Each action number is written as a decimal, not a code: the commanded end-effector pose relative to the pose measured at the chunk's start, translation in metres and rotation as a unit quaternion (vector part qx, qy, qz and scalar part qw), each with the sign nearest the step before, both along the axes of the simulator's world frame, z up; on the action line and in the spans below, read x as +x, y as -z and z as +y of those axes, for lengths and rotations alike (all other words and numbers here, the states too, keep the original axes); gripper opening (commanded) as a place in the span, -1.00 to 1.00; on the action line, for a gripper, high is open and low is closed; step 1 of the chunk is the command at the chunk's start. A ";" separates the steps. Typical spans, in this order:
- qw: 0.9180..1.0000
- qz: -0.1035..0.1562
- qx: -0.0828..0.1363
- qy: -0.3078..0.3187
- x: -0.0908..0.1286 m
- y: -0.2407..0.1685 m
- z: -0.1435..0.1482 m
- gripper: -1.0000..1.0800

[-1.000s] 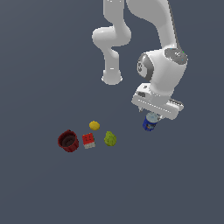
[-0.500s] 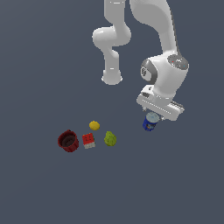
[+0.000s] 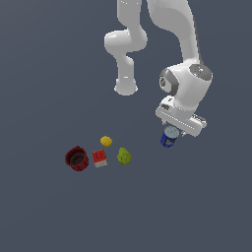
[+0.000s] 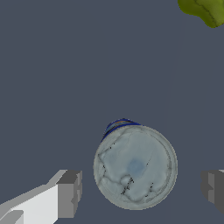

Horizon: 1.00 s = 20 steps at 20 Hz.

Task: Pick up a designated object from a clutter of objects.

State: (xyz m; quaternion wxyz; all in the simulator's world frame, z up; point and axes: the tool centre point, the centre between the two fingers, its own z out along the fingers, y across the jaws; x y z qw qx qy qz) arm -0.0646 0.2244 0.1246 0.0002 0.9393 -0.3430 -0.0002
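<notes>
gripper (image 3: pixel 173 129) poised over the blue can (image 3: pixel 169 137), jaws spread and holding nothing

exterior view: the can stands upright on the grey floor (image 3: pixel 59 216), well apart to the exterior view's right of the lemon (image 3: pixel 106 141), the green fruit (image 3: pixel 124 156), the red-and-white block (image 3: pixel 100 158) and the dark red cup (image 3: pixel 76 158); wrist view: the can's pale top (image 4: pixel 135 166) sits between the two fingers (image 4: pixel 69 194), a gap on each side; the green fruit (image 4: pixel 204 10) shows at the frame's edge
</notes>
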 end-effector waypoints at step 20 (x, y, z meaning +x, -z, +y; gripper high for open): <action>1.000 0.000 0.000 0.002 -0.001 0.050 0.000 -1.00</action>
